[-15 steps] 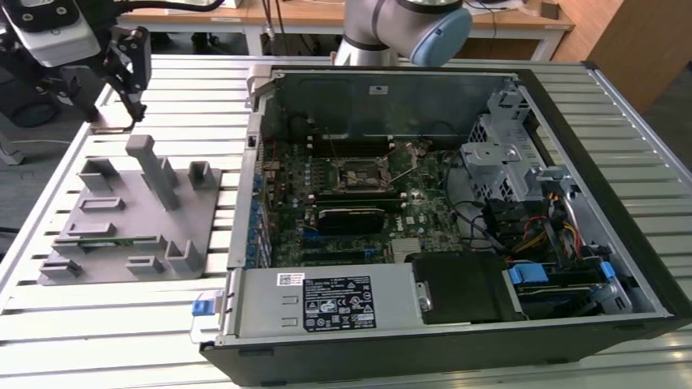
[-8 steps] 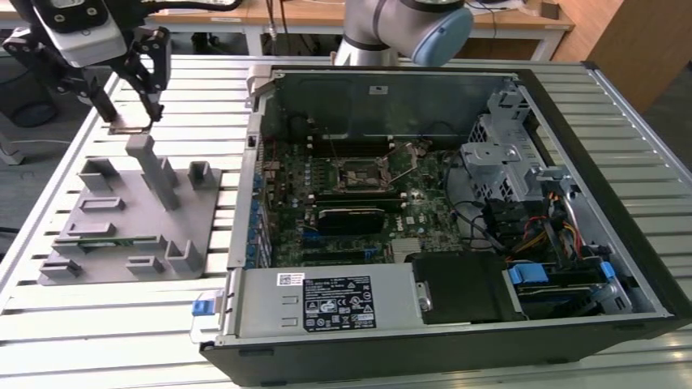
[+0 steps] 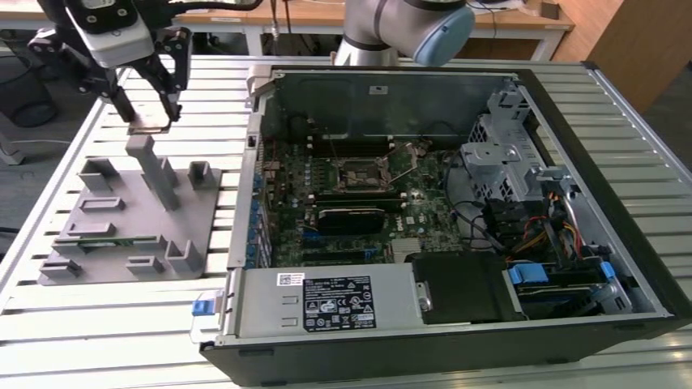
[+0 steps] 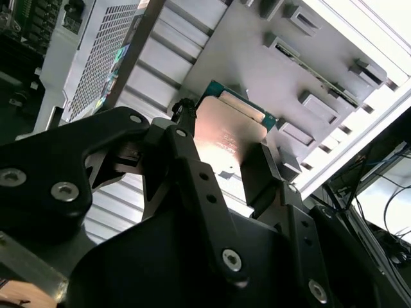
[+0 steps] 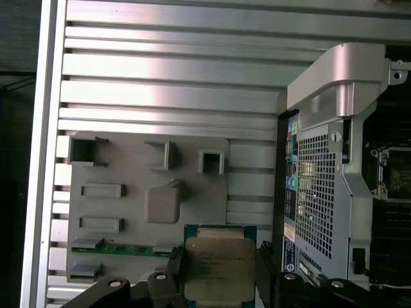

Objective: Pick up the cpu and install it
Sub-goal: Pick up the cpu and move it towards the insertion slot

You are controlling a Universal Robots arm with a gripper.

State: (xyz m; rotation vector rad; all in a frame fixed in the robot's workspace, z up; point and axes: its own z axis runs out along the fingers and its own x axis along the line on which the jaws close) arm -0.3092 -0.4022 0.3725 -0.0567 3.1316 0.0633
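The cpu, a small flat square chip with a silvery top, hangs in the air above the grey tray at the exterior view's left. My gripper is shut on it, one black finger on each side edge. In both wrist views the cpu sits level between the fingers, its metal top facing the cameras. Below it is the tray, whose raised square pedestal is bare. The black motherboard socket lies inside the open computer case, well to the exterior view's right of the gripper.
A green memory stick lies in a slot of the tray. Upright posts rise from the tray under the gripper. The case's metal side wall stands between tray and motherboard. The slatted aluminium table surrounds both.
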